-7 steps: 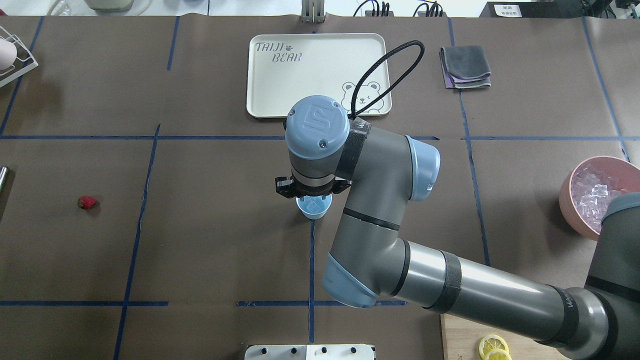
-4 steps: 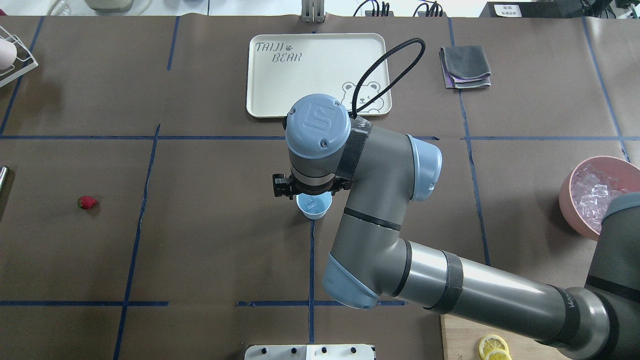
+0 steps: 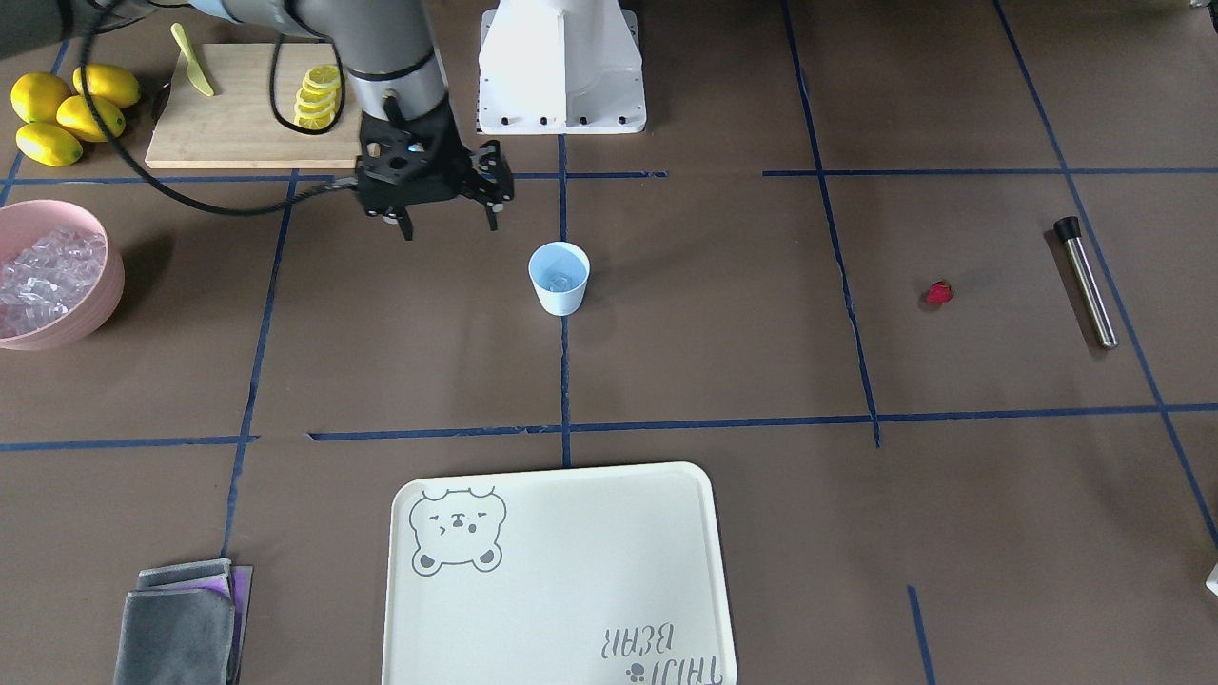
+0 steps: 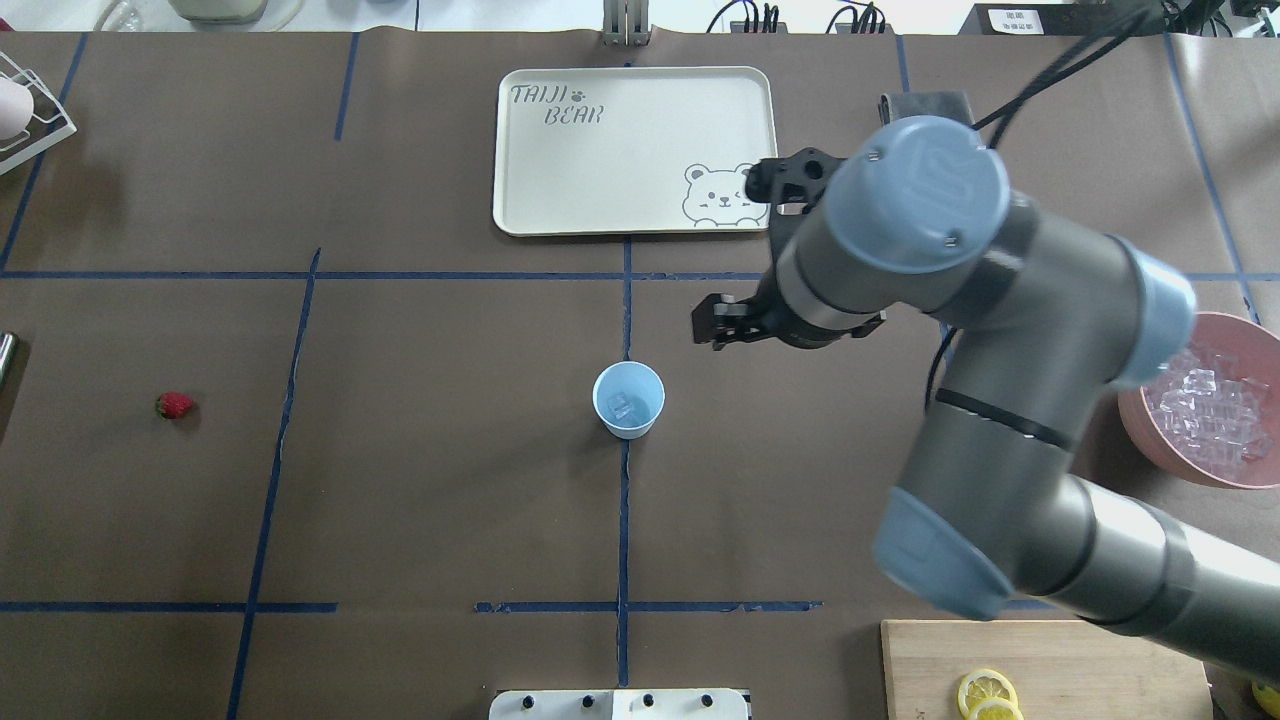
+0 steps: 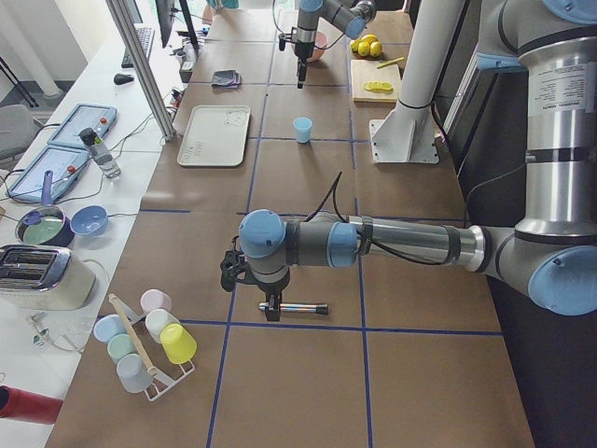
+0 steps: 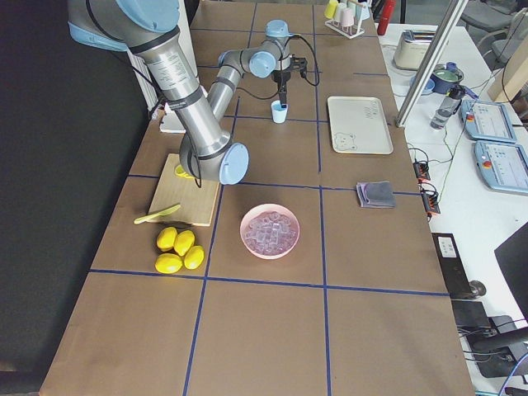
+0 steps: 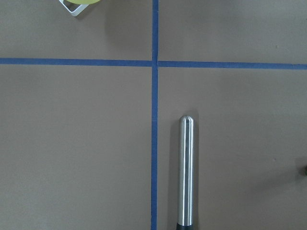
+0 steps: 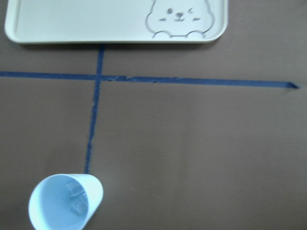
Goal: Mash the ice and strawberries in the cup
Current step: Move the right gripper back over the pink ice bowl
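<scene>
The pale blue cup (image 4: 628, 400) stands upright at the table's middle with ice cubes (image 8: 76, 202) in its bottom; it also shows in the front view (image 3: 559, 278). The red strawberry (image 4: 175, 405) lies alone on the table far to the robot's left, seen too in the front view (image 3: 939, 292). My right gripper (image 3: 451, 226) is open and empty, raised and off to the robot's right of the cup. My left gripper (image 5: 270, 301) hovers over a steel muddler (image 7: 185, 172); I cannot tell whether it is open or shut.
A pink bowl (image 4: 1135, 385) full of ice sits at the robot's right edge. A cream bear tray (image 4: 600, 150) lies beyond the cup, with a folded grey cloth (image 3: 181, 623) beside it. A cutting board with lemon slices (image 3: 238, 124) and whole lemons (image 3: 67, 114) are near the base.
My right arm has swung from directly over the cup to the robot's right, toward the bowl side. The cup is now uncovered with ice in it.
</scene>
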### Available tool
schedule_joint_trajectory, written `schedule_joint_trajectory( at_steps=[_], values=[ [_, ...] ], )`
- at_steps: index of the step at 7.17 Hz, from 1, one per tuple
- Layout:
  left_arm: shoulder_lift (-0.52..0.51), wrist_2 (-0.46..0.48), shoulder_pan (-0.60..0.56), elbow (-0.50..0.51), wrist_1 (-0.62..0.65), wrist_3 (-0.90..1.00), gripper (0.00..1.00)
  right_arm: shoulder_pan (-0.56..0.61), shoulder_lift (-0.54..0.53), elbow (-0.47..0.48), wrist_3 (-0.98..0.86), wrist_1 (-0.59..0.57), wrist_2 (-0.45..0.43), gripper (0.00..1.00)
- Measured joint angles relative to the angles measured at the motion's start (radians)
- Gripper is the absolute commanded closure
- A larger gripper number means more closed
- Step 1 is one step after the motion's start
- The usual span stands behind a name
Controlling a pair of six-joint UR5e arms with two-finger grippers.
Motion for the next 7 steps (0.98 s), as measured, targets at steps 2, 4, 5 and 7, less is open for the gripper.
schedule_joint_trajectory(
  at_steps=[2, 4, 5, 7],
  values=[
    [0.001, 0.000, 0.000, -0.010, -0.001, -0.001, 0.00, 0.128, -0.153, 0.089, -0.060, 0.016, 0.070, 0.01],
    [0.001, 0.000, 0.000, -0.019, 0.001, -0.003, 0.00, 0.244, -0.328, 0.105, -0.132, 0.103, 0.135, 0.01],
    [0.001, -0.001, 0.000, -0.022, 0.001, -0.004, 0.00, 0.291, -0.426, 0.101, -0.162, 0.178, 0.147, 0.01],
    [0.006, -0.002, 0.000, -0.033, 0.001, -0.005, 0.00, 0.403, -0.555, 0.046, -0.233, 0.283, 0.217, 0.01]
  ],
)
